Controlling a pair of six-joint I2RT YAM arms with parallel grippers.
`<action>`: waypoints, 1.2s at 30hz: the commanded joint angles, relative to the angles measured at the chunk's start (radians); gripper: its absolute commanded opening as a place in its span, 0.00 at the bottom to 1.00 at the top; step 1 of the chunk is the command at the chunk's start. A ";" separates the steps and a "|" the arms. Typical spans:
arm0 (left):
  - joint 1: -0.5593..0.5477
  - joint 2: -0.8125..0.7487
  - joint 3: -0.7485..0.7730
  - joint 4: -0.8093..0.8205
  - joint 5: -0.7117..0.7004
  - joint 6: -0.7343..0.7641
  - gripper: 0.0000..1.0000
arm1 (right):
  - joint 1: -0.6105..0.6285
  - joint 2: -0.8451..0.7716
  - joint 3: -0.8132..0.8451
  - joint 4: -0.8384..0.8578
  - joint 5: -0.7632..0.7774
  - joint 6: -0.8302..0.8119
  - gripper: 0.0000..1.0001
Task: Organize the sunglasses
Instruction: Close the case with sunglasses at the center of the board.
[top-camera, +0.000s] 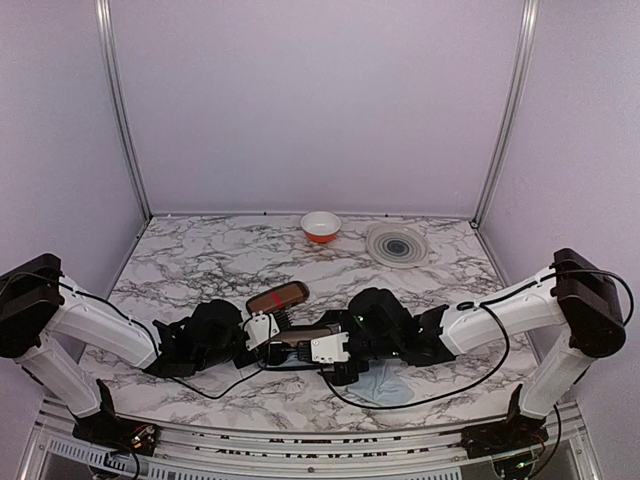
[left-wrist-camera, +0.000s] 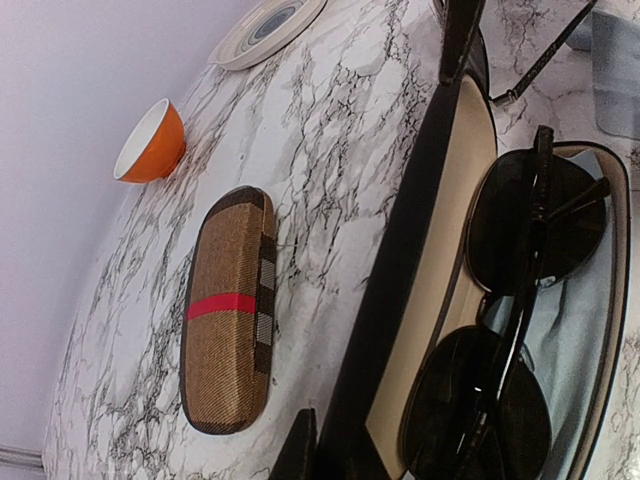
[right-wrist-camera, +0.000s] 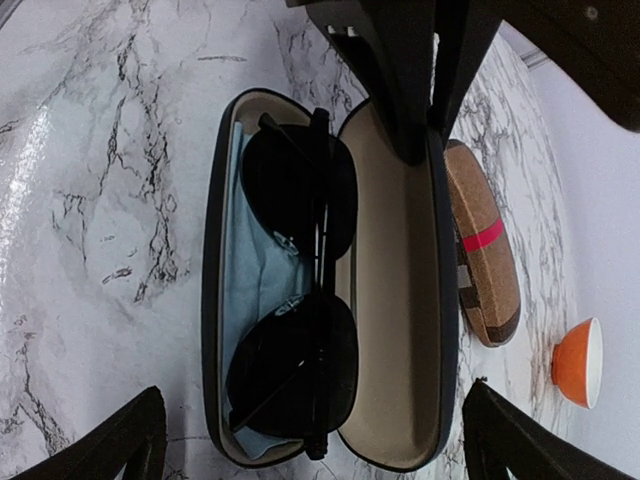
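Sunglasses (right-wrist-camera: 300, 200): thin black frame, dark round lenses, folded, lying inside open black case (right-wrist-camera: 395, 300).

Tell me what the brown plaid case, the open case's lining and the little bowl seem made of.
Brown plaid case: woven fabric, matte; its twill weave shows. Lining of the open black case: cream, matte, probably felt or flocking. Bowl: glossy orange outside, white inside; glazed ceramic or plastic, can't tell which.
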 joint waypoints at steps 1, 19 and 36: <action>-0.008 0.004 -0.019 -0.011 0.002 0.005 0.00 | 0.006 0.039 0.048 0.066 0.039 -0.021 1.00; -0.008 0.002 -0.025 -0.005 -0.003 0.004 0.00 | 0.006 0.141 0.071 0.051 0.087 -0.031 1.00; -0.008 -0.001 -0.027 -0.005 -0.003 0.001 0.00 | 0.009 0.143 0.035 0.113 0.133 -0.038 0.80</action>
